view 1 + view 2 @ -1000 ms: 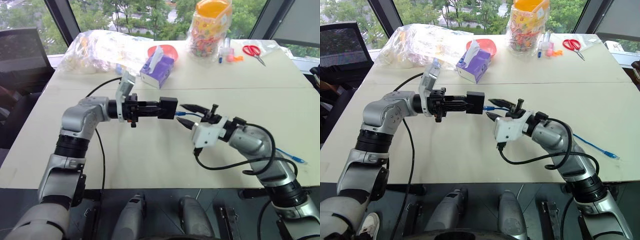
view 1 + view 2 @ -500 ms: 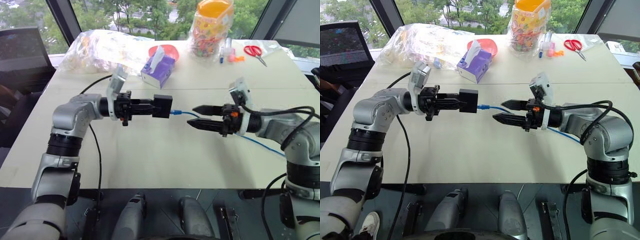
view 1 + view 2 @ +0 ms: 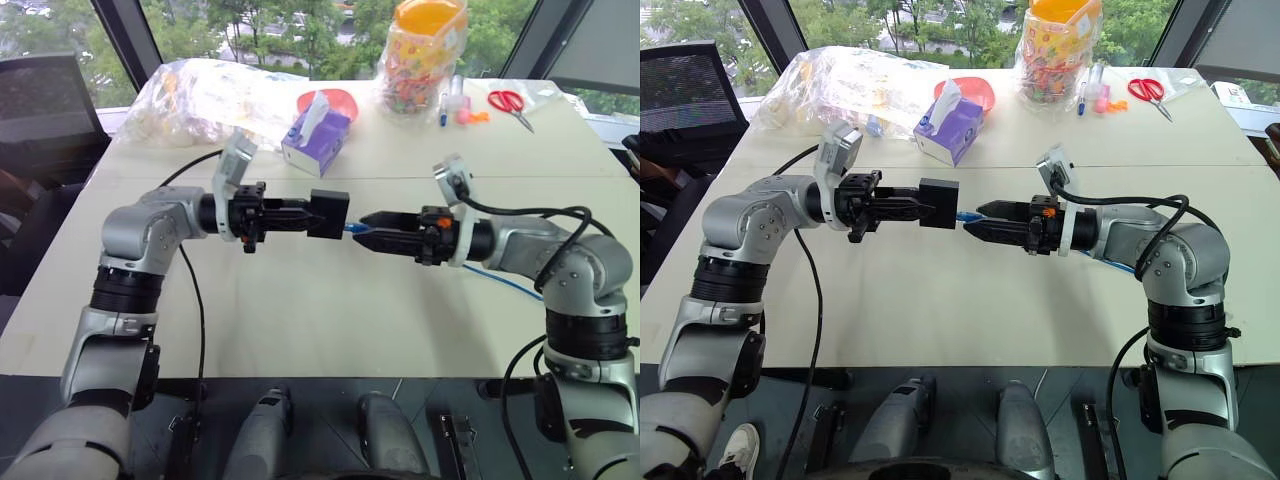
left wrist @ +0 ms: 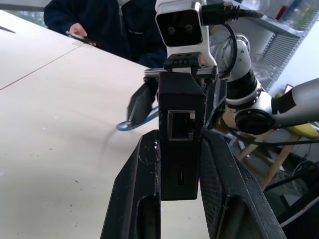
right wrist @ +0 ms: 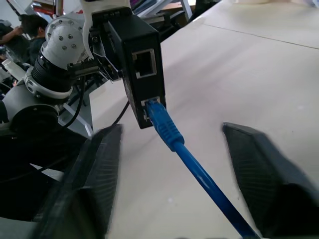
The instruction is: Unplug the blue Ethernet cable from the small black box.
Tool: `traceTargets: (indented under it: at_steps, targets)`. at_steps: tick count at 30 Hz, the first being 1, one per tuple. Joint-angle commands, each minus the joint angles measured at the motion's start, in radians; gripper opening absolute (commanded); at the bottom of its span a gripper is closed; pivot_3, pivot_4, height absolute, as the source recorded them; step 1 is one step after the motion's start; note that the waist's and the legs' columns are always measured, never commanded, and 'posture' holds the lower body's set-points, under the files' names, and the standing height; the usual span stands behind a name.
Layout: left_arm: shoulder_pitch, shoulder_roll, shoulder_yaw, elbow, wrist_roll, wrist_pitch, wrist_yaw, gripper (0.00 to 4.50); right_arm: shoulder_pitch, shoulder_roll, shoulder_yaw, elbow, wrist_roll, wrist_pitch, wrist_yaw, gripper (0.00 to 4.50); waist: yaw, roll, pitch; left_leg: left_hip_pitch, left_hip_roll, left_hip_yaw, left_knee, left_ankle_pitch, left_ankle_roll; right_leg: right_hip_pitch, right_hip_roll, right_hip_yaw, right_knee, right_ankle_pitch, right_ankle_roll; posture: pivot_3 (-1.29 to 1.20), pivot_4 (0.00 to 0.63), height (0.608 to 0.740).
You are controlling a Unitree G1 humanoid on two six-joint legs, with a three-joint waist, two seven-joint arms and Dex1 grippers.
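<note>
My left gripper [image 3: 312,213] is shut on the small black box [image 3: 329,212] and holds it above the table, with the port side turned toward my right arm. In the left wrist view the box [image 4: 180,134] sits clamped between the two fingers [image 4: 144,199]. The blue Ethernet cable [image 5: 172,137] is plugged into the box's lower port [image 5: 149,107]; it runs back under my right arm and over the table [image 3: 505,283]. My right gripper [image 3: 362,230] points at the box, open, one finger on each side of the cable just behind the plug, not touching it.
At the back of the table [image 3: 300,320] stand a purple tissue box [image 3: 316,131], a red bowl [image 3: 333,100], a clear plastic bag [image 3: 200,92], a jar of sweets [image 3: 425,50], pens [image 3: 443,108] and red scissors [image 3: 508,103]. A black chair [image 3: 40,110] stands at the left.
My right arm swung out, its wrist rolled, and the gripper came back left to straddle the cable by the plug, its fingers narrowing. The left gripper moved the box a little.
</note>
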Motion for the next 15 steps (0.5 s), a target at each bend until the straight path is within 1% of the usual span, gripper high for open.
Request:
traceTargets:
  at_steps: [1,2,14,15]
  targets:
    - [-0.010,0.007,0.025,-0.046,-0.023,-0.005,-0.003,0.48,-0.025,-0.005,0.000,-0.011,0.030,-0.011,0.010,1.36,0.000,0.000,0.000,0.000,0.000,0.000,0.000,0.000,0.000,0.000,0.000,0.000,0.000,0.000,0.000,0.00,0.150,0.728]
    - [-0.010,0.006,0.024,-0.047,-0.023,-0.005,-0.003,0.48,-0.026,-0.007,0.004,-0.011,0.030,-0.010,0.011,0.89,0.000,0.000,0.000,0.000,0.000,0.000,0.000,0.000,0.000,0.000,0.000,0.000,0.000,0.000,0.000,0.00,0.150,0.728]
    - [-0.013,0.001,0.027,-0.044,-0.027,-0.008,0.000,0.48,-0.034,-0.022,0.025,-0.022,0.040,-0.029,0.041,0.89,0.000,0.000,0.000,0.000,0.000,0.000,0.000,0.000,0.000,0.000,0.000,0.000,0.000,-0.001,-0.001,0.00,0.150,0.728]
    - [-0.013,0.001,0.027,-0.044,-0.027,-0.009,0.000,0.48,-0.034,-0.024,0.027,-0.024,0.038,-0.032,0.043,1.11,0.000,0.000,0.000,0.000,0.000,0.000,0.000,0.000,0.000,0.000,0.000,0.000,0.000,-0.001,-0.001,0.00,0.150,0.728]
